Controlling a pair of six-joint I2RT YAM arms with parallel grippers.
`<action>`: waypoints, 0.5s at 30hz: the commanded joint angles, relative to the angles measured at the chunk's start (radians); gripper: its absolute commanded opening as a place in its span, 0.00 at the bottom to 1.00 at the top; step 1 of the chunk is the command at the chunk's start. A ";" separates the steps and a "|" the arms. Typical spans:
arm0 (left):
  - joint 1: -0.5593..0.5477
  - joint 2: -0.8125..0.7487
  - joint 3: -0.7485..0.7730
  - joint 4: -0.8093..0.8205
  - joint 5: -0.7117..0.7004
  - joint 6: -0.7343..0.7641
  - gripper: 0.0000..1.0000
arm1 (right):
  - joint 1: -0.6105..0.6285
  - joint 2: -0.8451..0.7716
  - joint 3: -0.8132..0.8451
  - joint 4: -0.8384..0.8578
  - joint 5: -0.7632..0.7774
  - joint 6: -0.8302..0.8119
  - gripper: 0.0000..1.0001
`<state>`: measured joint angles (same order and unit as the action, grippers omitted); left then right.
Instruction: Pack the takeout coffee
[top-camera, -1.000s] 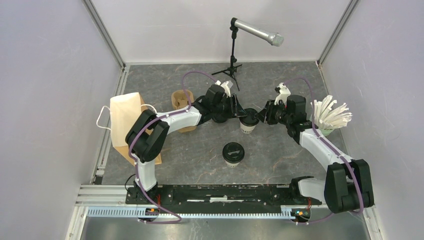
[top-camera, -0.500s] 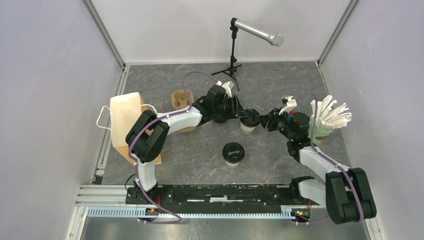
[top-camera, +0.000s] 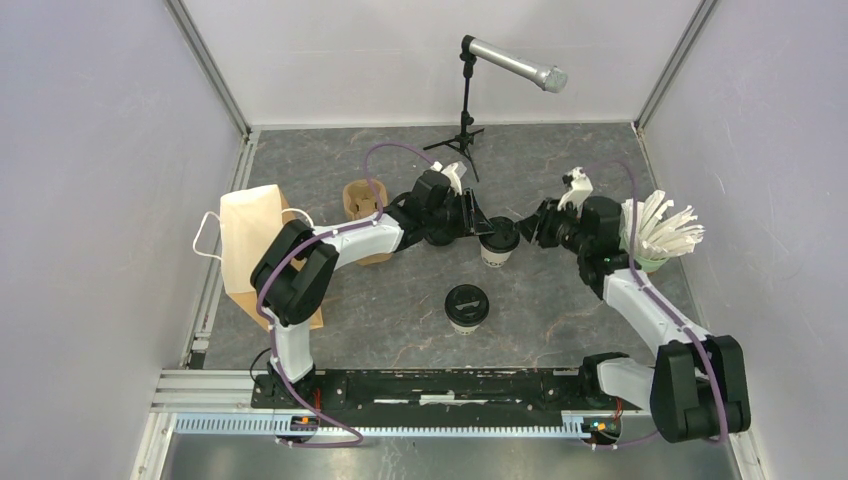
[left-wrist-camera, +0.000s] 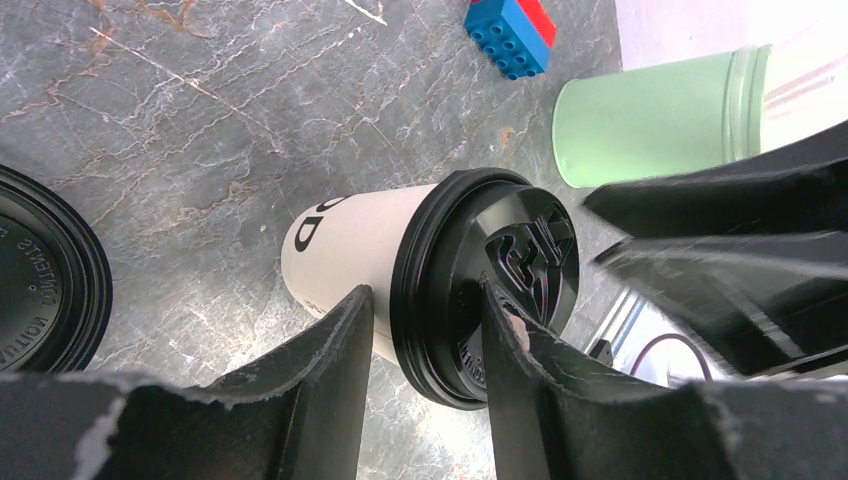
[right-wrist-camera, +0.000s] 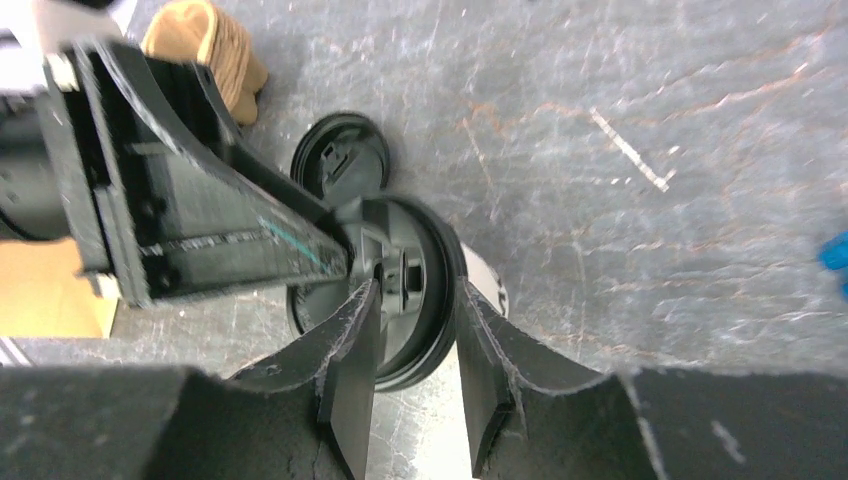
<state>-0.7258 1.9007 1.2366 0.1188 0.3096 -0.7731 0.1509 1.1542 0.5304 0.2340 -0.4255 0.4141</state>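
Observation:
A white coffee cup with a black lid (top-camera: 498, 243) stands mid-table between my two grippers. My left gripper (top-camera: 482, 230) is shut on its lid rim; in the left wrist view (left-wrist-camera: 428, 295) one finger lies on top of the lid (left-wrist-camera: 520, 270) and the other under the rim, against the cup wall. My right gripper (top-camera: 530, 228) is open at the cup's right side; in the right wrist view (right-wrist-camera: 415, 295) its fingers straddle the lid edge (right-wrist-camera: 430, 270). A second lidded cup (top-camera: 466, 306) stands alone nearer the bases.
A brown cardboard carrier (top-camera: 360, 200) sits behind my left arm, a paper bag (top-camera: 250, 250) at the far left. A pale green cup of wrapped straws (top-camera: 655, 240) stands by my right arm. A microphone stand (top-camera: 465, 130) is at the back. A blue-red brick (left-wrist-camera: 510, 30) lies nearby.
My right gripper rose a little and stayed close to the lid edge. My left gripper and both cups have not moved.

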 joint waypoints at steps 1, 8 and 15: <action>-0.012 0.038 -0.027 -0.192 -0.053 0.049 0.49 | -0.049 -0.039 0.173 -0.229 -0.006 -0.037 0.39; -0.014 0.032 -0.025 -0.202 -0.057 0.053 0.49 | -0.081 -0.062 0.122 -0.230 -0.047 -0.013 0.37; -0.015 0.036 -0.022 -0.202 -0.058 0.050 0.49 | -0.083 -0.089 0.039 -0.191 -0.084 0.036 0.34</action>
<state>-0.7261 1.9007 1.2434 0.1062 0.3061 -0.7731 0.0700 1.0924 0.6029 0.0250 -0.4652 0.4164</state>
